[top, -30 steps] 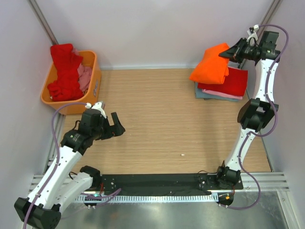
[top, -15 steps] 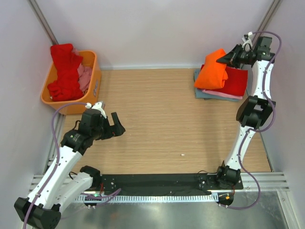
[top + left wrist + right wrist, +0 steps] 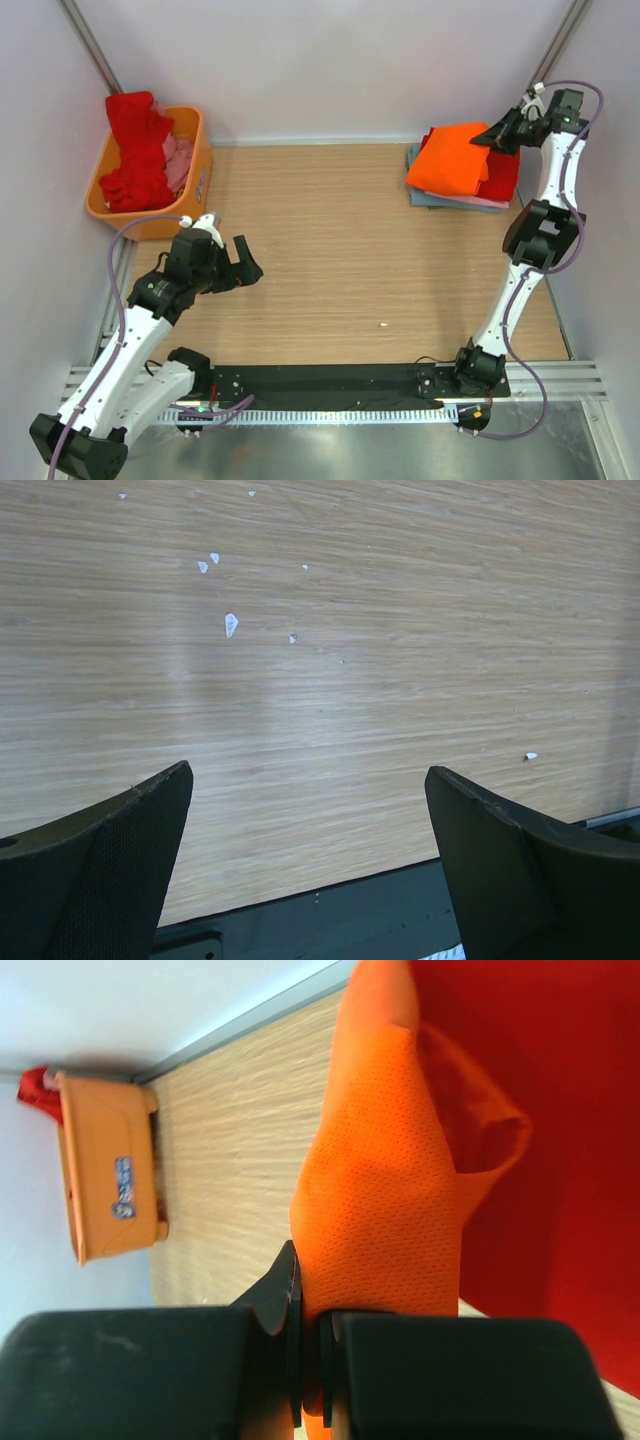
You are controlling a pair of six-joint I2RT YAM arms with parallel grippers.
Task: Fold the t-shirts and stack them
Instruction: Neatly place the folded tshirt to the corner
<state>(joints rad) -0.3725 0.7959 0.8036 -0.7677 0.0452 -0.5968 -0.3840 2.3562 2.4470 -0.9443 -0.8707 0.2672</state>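
Note:
A folded bright orange t-shirt [image 3: 452, 158] hangs over a stack at the table's far right: a red shirt [image 3: 503, 172], a pink one [image 3: 470, 199] and a grey-blue one [image 3: 432, 198] beneath. My right gripper [image 3: 494, 135] is shut on the orange shirt's far right edge; the right wrist view shows the orange cloth [image 3: 385, 1200] pinched between the jaws over the red shirt [image 3: 570, 1110]. More red [image 3: 130, 140] and pink [image 3: 178, 160] shirts fill the orange basket. My left gripper [image 3: 245, 262] is open and empty above bare wood at the left.
The rigid orange plastic basket [image 3: 196, 182] stands at the far left corner, also seen in the right wrist view [image 3: 100, 1170]. White walls enclose the table on three sides. A black strip [image 3: 330, 382] runs along the near edge. Small white flecks [image 3: 230, 623] lie on the wood.
My right gripper has carried the orange shirt right and down, from hanging off the stack's left side to hanging over the red shirt. The left arm has not moved.

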